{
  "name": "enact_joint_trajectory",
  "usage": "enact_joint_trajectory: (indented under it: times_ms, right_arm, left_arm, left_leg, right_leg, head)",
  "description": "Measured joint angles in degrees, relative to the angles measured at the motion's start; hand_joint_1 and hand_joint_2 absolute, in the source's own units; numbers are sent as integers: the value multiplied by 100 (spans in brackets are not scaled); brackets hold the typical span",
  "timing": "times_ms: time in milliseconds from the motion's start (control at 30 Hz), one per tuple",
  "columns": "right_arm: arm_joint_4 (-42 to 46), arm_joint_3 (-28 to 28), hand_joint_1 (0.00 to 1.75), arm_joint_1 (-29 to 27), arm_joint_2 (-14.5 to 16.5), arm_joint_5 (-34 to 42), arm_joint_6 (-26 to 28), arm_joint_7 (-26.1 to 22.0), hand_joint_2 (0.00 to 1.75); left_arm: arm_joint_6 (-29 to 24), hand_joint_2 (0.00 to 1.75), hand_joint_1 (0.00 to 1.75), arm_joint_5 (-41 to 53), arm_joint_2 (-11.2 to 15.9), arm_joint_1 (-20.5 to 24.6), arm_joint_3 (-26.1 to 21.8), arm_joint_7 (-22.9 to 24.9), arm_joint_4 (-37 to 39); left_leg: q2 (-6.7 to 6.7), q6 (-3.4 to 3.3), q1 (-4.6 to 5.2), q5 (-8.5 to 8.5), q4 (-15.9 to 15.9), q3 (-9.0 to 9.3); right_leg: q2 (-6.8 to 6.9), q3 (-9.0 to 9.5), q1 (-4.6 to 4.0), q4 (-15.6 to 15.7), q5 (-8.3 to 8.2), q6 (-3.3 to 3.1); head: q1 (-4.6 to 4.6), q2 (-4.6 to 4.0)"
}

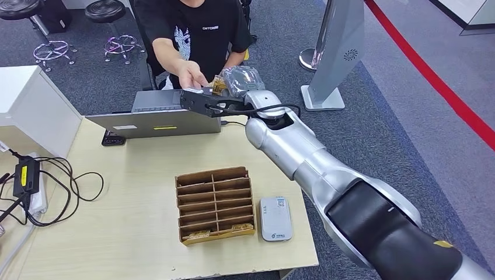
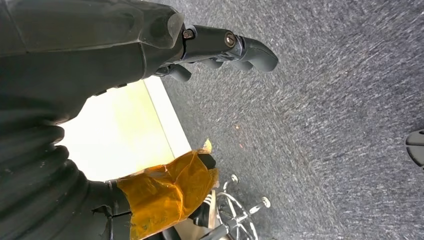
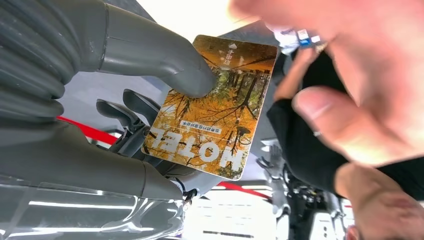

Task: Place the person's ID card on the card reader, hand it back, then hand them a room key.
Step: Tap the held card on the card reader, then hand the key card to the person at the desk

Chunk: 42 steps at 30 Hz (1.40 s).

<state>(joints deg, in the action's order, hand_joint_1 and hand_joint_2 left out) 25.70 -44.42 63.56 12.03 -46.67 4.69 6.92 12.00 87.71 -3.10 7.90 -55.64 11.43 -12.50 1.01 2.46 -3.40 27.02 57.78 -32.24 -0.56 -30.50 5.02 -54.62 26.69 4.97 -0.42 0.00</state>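
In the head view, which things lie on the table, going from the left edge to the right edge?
Black adapter with its cables → brown divided card box → white card reader.

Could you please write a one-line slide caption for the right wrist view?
Right hand pinches a HOTEL key card as a person's hand reaches in.
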Motion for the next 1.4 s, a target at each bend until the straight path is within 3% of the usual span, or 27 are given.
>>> enact_joint_trajectory:
  times_ms: [100, 133, 233, 267, 433, 600, 933, 1067, 1200, 1300, 1400]
  right_arm:
    - [-217, 42, 157, 5, 52, -18, 129, 1, 175]
    - [-259, 63, 125, 5, 64, -17, 155, -15, 175]
    - [-339, 153, 8, 6, 107, 96, 252, -210, 175]
    - [-351, 199, 0, 5, 126, 175, 287, -321, 175]
    - [-325, 539, 0, -1, 251, 676, 430, -1098, 175]
    - [18, 807, 0, -46, 357, 961, 638, -1574, 175]
    - [1530, 914, 0, -488, 318, 1180, 1004, -1885, 175]
    - [3100, 629, 0, -1368, -126, 1062, 1200, -1966, 175]
    - [4552, 262, 0, -2612, -835, 1370, 1263, -2555, 175]
    - [5202, 107, 0, -3454, -1328, 1911, 937, -3210, 175]
    - [5556, 87, 0, -4226, -1612, 2523, 298, -3816, 175]
  left_arm:
    - [-10, 175, 0, 7, 0, 17, 34, 1, 8]
    - [-12, 175, 0, 7, 0, 21, 41, 1, 10]
    - [-16, 175, 0, 7, 0, 26, 56, -1, 17]
    - [-22, 175, 0, 7, 0, 25, 57, -2, 20]
    - [-59, 175, 0, -17, 0, 13, 58, -20, 26]
    - [-101, 175, 0, -77, 1, -41, 57, -84, 28]
    - [-189, 175, 0, -234, 2, -151, 7, -170, 29]
    - [-244, 175, 0, -483, 2, -236, -128, -200, 28]
    - [-304, 175, 0, -677, 3, -301, -308, -201, 28]
    - [-326, 175, 0, -750, 7, -336, -417, -201, 28]
    - [-352, 175, 0, -787, 7, -354, -498, -199, 28]
  left_leg:
    - [-2, 0, 0, 0, 0, -1]
    - [-3, 0, 0, 0, 0, -1]
    - [-3, 0, 0, 1, 0, -4]
    - [-3, 0, 0, 1, 0, -5]
    - [-4, 0, 0, 1, -1, -8]
    - [-4, 0, 0, 1, -1, -9]
    - [-4, 1, -1, 1, -1, -7]
    - [1, -2, -1, 7, -1, -6]
    - [0, -1, -1, 19, -1, -7]
    - [-2, -5, -1, 25, -1, -8]
    - [-2, -8, -1, 30, -2, -9]
  right_leg:
    - [-2, -3, 0, 0, 0, 0]
    - [-2, -4, 0, -1, 0, 0]
    - [-3, -7, 0, -1, 0, 0]
    - [-3, -7, 0, -1, 0, 0]
    - [-3, -9, 0, -1, 1, -1]
    - [-3, -11, 0, -1, 1, -1]
    - [-2, -13, 0, 1, 2, -2]
    - [5, -7, -1, 12, 6, -1]
    - [5, -2, -1, 26, 8, 2]
    - [5, -2, -1, 28, 11, 5]
    - [5, -2, -1, 29, 17, 5]
  head:
    - [0, 0]
    - [0, 0]
    - [0, 0]
    - [1, 0]
    - [0, 0]
    - [0, 0]
    - [0, 0]
    - [0, 0]
    - [2, 0]
    - [1, 0]
    - [1, 0]
